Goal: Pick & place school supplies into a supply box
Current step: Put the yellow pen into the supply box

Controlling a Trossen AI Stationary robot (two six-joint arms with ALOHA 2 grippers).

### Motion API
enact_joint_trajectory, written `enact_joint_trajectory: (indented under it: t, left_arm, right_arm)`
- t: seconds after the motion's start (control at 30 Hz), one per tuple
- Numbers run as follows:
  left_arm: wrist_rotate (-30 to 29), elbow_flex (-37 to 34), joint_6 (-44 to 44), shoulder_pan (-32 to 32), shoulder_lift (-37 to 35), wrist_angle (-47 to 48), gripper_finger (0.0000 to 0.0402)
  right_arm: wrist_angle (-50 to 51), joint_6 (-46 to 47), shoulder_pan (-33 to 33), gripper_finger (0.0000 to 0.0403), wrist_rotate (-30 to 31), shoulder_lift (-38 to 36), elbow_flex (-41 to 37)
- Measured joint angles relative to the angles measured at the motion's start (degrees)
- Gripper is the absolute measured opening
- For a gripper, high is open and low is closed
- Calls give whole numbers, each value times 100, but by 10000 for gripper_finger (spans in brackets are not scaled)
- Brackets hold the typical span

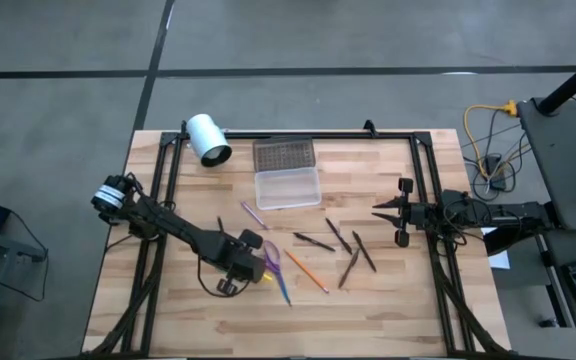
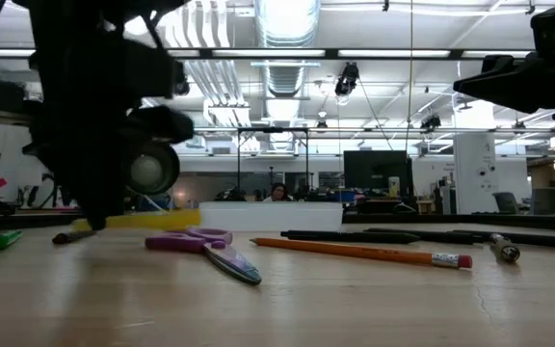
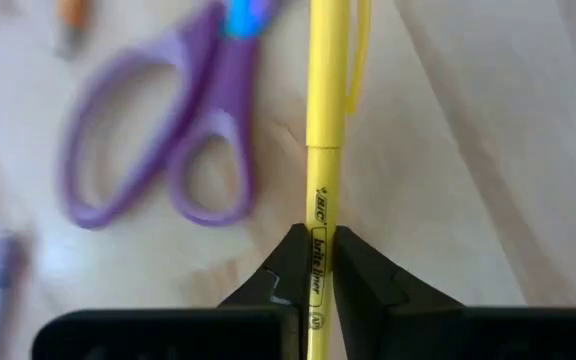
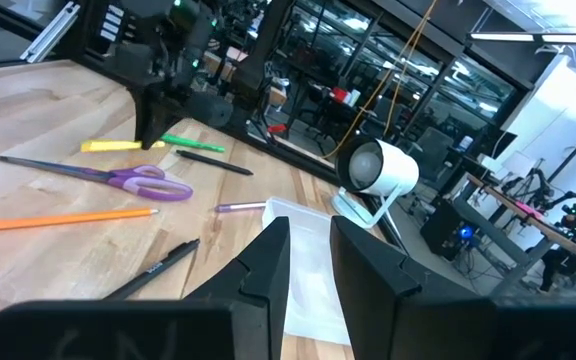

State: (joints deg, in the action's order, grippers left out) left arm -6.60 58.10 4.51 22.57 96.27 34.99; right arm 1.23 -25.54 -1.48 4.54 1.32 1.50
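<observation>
A yellow highlighter [image 3: 326,100] is between the fingers of my left gripper [image 3: 316,240], which is shut on it at the table's near left [image 1: 246,262]. Purple-handled scissors [image 3: 168,150] lie flat on the wood beside it. An orange pencil [image 1: 306,270], a purple pen [image 1: 254,215] and several dark pens [image 1: 340,236] lie scattered mid-table. The supply box [image 1: 287,187], a clear case, rests on the table at the back with its dotted lid [image 1: 284,154] behind it. My right gripper [image 4: 310,262] waits open at the right edge [image 1: 400,212], touching nothing. My left gripper pinches the highlighter's printed barrel [image 3: 318,215] between its two fingers, close to one end. The fingers come steeply from above and lie across the barrel. In the low view the highlighter [image 2: 152,222] sits about level and seems just off the wood.
A white cylinder [image 1: 208,138] stands at the back left beside the box lid. A green pen [image 2: 3,238] lies near the left gripper. Black rails [image 1: 298,134] frame the wooden table top. Cables and equipment sit beyond the right edge [image 1: 488,160].
</observation>
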Motion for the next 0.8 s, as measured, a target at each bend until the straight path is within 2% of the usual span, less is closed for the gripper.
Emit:
enact_joint_trajectory:
  t: [0.17, 0.47, 0.8]
  left_arm:
    - [-645, 120, 1, 59, -11, -3, 13]
    - [-2599, 226, -12, 60, -20, -14, 14]
    - [-4682, 196, 94, 27, -20, -504, 14]
  right_arm:
    - [0, 2, 1, 68, 1, 2, 0]
    - [0, 2, 1, 68, 1, 2, 0]
    - [0, 0, 1, 68, 1, 0, 0]
